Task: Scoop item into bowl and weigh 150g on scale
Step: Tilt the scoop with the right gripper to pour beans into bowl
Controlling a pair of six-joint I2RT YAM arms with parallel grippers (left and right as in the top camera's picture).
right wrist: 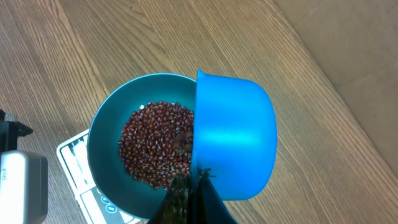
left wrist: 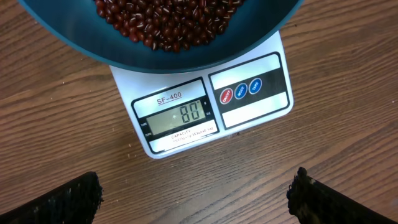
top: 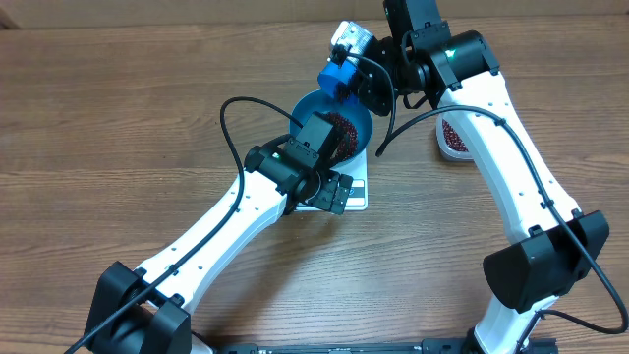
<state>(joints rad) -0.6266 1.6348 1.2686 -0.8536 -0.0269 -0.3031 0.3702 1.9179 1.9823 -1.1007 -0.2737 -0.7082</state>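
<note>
Right pincer (right wrist: 198, 186), clenched on tipped scoop (right wrist: 235, 137), hangs over beans (right wrist: 155, 146); left pincer (left wrist: 196, 193) gapes.

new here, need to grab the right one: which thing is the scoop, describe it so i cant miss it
Find the white scale mid-table with the big blue bowl of red-brown beans on it. The scoop is tilted over the bowl's far rim, gripped by the right end effector. It is smaller and brighter blue than the bowl.

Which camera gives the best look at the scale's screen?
The left wrist view: the scale faces it, its display readable. Overhead, the left arm covers most of it; the right wrist view catches only a corner beside the bowl.
</note>
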